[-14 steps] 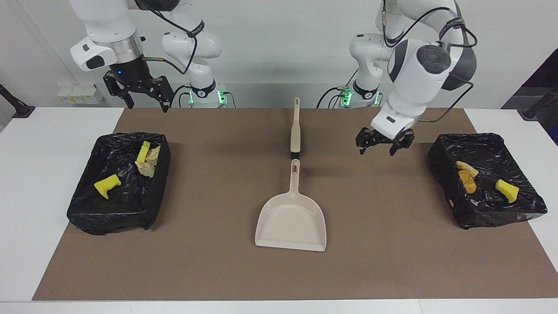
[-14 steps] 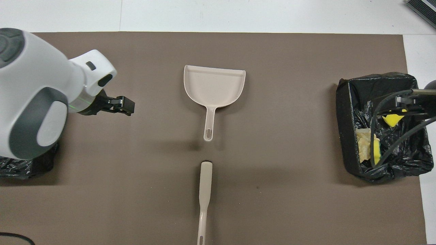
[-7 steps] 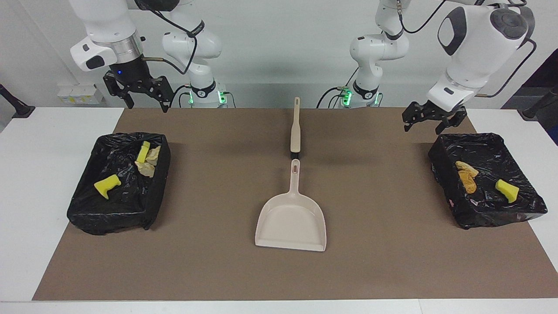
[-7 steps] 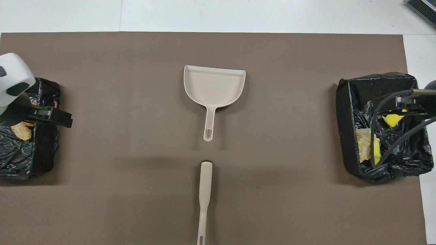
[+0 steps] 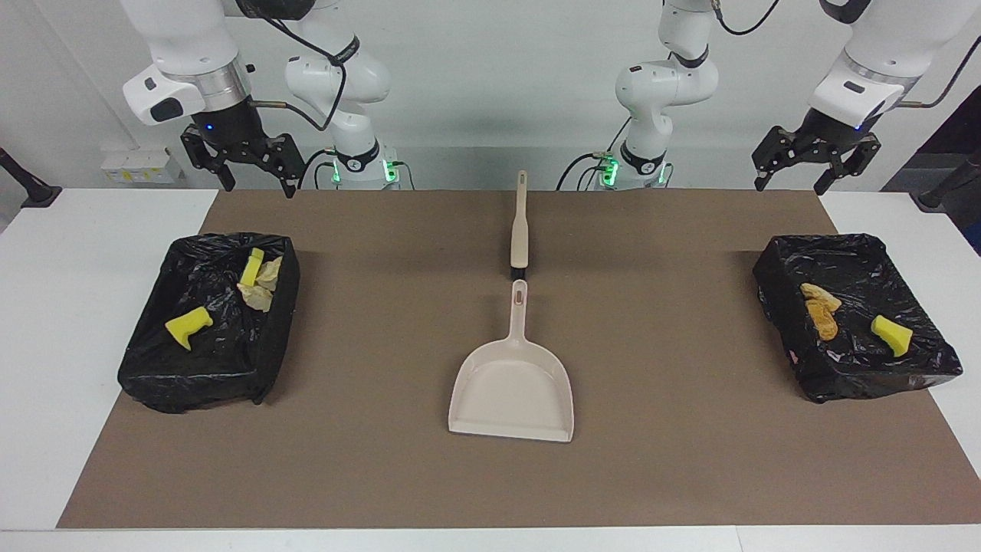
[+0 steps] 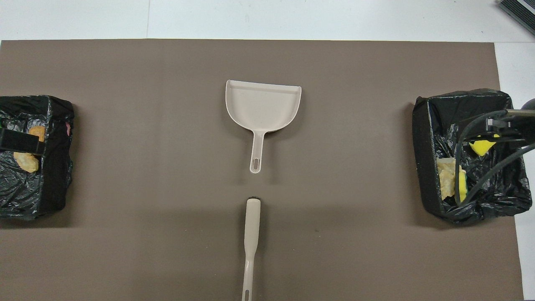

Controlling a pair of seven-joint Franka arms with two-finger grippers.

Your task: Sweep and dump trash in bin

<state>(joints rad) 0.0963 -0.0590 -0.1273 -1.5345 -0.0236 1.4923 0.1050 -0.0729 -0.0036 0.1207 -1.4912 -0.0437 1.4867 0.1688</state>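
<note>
In the facing view we see the left pincer (image 5: 814, 165) raised with its fingers spread wide and nothing between them, over the edge of the brown mat (image 5: 659, 360) at the left arm's end of the bench (image 5: 943, 222). The right pincer (image 5: 244, 162) hangs the same way, wide and empty, over the mat's edge at the right arm's end. Two bins lined with black bags sit on the mat. The bin at the left arm's end (image 5: 904, 376) holds tan-orange bread pieces (image 5: 820, 309) and a yellow foam chunk (image 5: 891, 334), well apart from each other. The bin at the right arm's end (image 5: 153, 383) holds a yellow foam chunk (image 5: 188, 326), and nearer to the robots a second yellow piece (image 5: 251, 267) touching pale crumpled scraps (image 5: 260, 287). Between the bins the beige dustpan (image 5: 512, 391) lies flat, its handle pointing toward the robots, and the brush (image 5: 520, 222) lies in line with it, just nearer to the robots.

In the overhead view we find only a dark tip of the left pincer (image 6: 19, 142) at the edge, over the bin there (image 6: 54, 192), with bread pieces (image 6: 26, 161) showing beside it. Cables cross the other bin (image 6: 426, 167), partly covering yellow foam (image 6: 480, 146) and pale scraps (image 6: 447, 177). The dustpan (image 6: 263, 106) and brush (image 6: 252, 228) lie at mid-mat, apart.
</note>
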